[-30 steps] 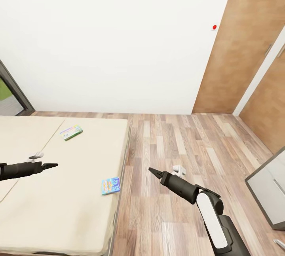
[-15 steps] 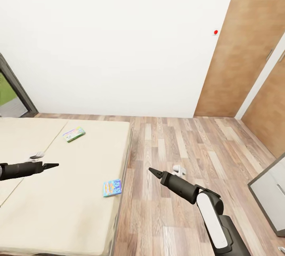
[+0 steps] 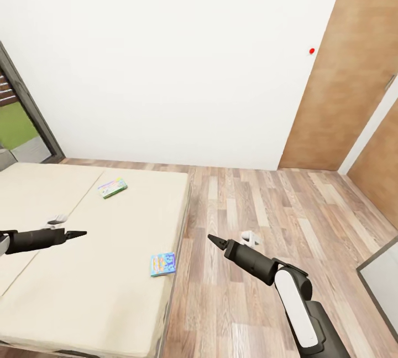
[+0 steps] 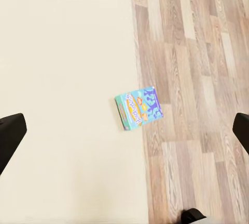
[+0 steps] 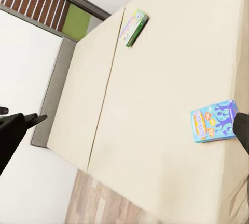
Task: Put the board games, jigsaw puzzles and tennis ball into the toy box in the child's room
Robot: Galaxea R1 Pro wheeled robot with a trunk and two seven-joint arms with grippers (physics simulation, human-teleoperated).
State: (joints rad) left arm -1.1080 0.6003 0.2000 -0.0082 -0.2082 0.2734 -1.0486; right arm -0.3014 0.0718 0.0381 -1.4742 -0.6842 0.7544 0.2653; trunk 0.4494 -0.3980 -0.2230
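My left claw (image 3: 79, 233) hangs over the beige bed (image 3: 83, 291), its arm reaching in from my left side, and from my head the fingers come together to a dark point; yet through the left wrist camera the two dark fingertips (image 4: 10, 136) sit at opposite edges of the picture with a wide gap between them, so I count that claw as spread and holding nothing. My right claw (image 3: 213, 239) is out over the wood-plank floor (image 3: 265, 208), just past the bed's right edge, also empty. From the head it looks like a narrow point, but through the right wrist camera its fingertips (image 5: 13, 133) stand far apart at the two sides of the frame, so it is spread as well. Two of the board games lie flat on the mattress. The small blue game box (image 3: 163, 264) rests close to the bed's right edge, between my two claws and nearer to me. The left wrist camera looks straight down on it (image 4: 139, 108), just beside the line where mattress meets floor. The green-edged game box (image 3: 112, 187) lies farther off, toward the white wall (image 3: 166, 59), near the seam that runs down the mattress, well apart from the blue one. A dark-framed window (image 3: 25, 120) stands at the far left, and brown wooden panels (image 3: 342, 81) rise at the right.
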